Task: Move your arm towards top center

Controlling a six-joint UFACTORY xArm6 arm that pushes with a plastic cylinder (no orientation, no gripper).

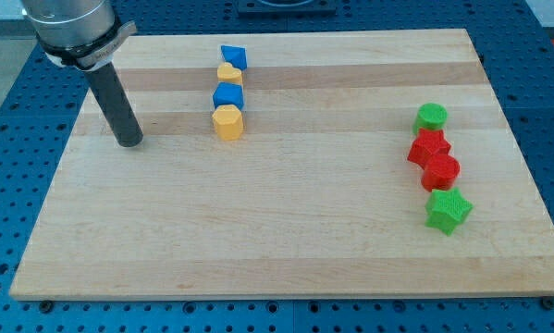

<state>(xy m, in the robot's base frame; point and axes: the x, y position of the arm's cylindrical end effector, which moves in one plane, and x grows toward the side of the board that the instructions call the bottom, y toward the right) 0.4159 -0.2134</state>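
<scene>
My tip, smooth dark rod without fingers, on pale wooden board, left of yellow hexagonal block.

Arm's dark rod stands approx. upright at the board's upper left; my tip touches the wood (bare board around it), well left of the blue/yellow column near top centre.

Pale wooden board — smooth, matt, visibly grained — sits on a blue perforated table; the rod looks dark and matt.
</scene>
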